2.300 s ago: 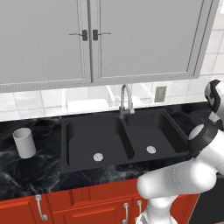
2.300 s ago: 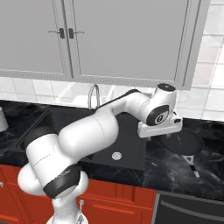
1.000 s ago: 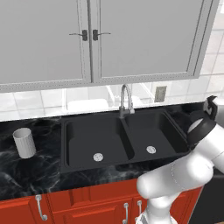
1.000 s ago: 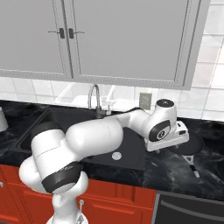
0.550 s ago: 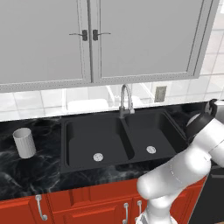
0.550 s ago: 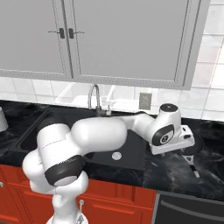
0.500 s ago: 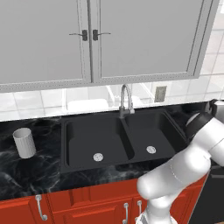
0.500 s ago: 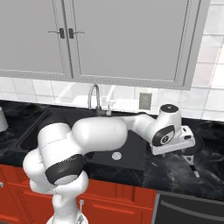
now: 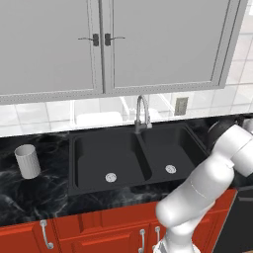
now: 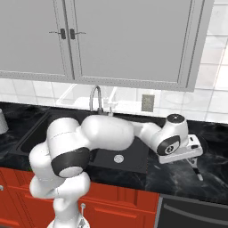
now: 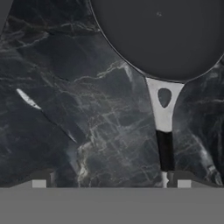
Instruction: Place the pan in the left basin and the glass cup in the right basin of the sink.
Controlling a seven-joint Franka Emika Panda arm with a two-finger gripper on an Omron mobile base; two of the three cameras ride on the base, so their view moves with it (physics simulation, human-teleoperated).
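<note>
Hovering with jaws spread wide and holding nothing, gripper (image 11: 111,180) low over marbled black counter (image 11: 65,109), pan (image 11: 162,35) lying just ahead right of sink (image 9: 128,158), its handle (image 11: 165,148) beside one fingertip, glass cup (image 9: 27,161) standing far left.

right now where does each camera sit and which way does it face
Left base view: behind the arm's left, looking down at the sink and glass cup; arm at lower right.
Right base view: behind the arm's right, same sink; arm from lower left.
Hand view: on the hand, looking down at the pan; open gripper fingertips at bottom.
Both base views share the faucet.
</note>
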